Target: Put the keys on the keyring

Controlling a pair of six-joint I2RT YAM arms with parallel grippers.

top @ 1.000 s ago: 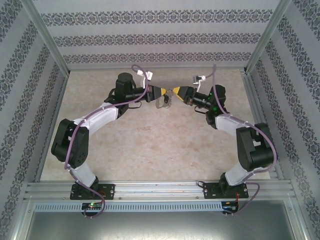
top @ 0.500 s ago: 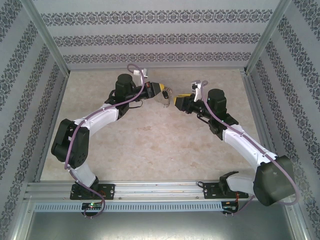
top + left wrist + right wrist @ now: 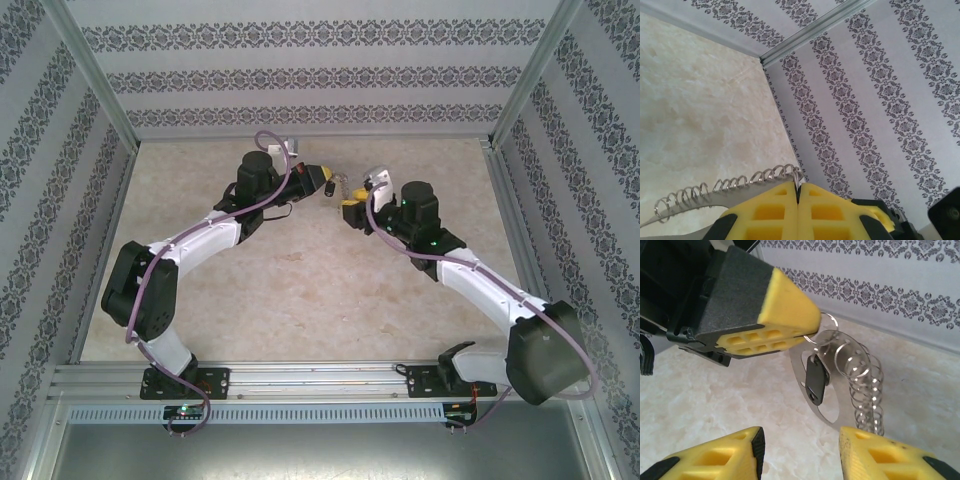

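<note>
From above, two arms reach in over the bench [image 3: 300, 290] and meet toward its far side. The left tool [image 3: 325, 182] and the right tool [image 3: 346, 206] point at each other, tips near but apart. One keyring [image 3: 336, 189] hangs as a small silvery glint at the left tool's tip, off the bench. The key is too small to tell here.

At the left wrist, the left tool [image 3: 797, 194] has its two yellow fingers pressed together with no gap, nipping the end ring of one chain [image 3: 730, 186]. The chain runs off to the left in a row of small wire rings. A sliver of the grey loop [image 3: 675, 223] shows under it. Bench [image 3: 700, 90] and patterned wall [image 3: 880, 100] lie behind.

At the right wrist, the right tool [image 3: 800, 450] stands partly open, its two yellow fingers well apart and nothing between them. Beyond it, the left tool [image 3: 811, 334] pinches a ring at the keyring's [image 3: 805, 395] top. The flat grey loop hangs below that tip, clear of the bench [image 3: 715, 405], with the chain [image 3: 865, 385] draped down its right side. One key [image 3: 816, 380], black-headed, hangs in front of the loop just under the left tool's tip. Which ring carries it I cannot tell.
</note>
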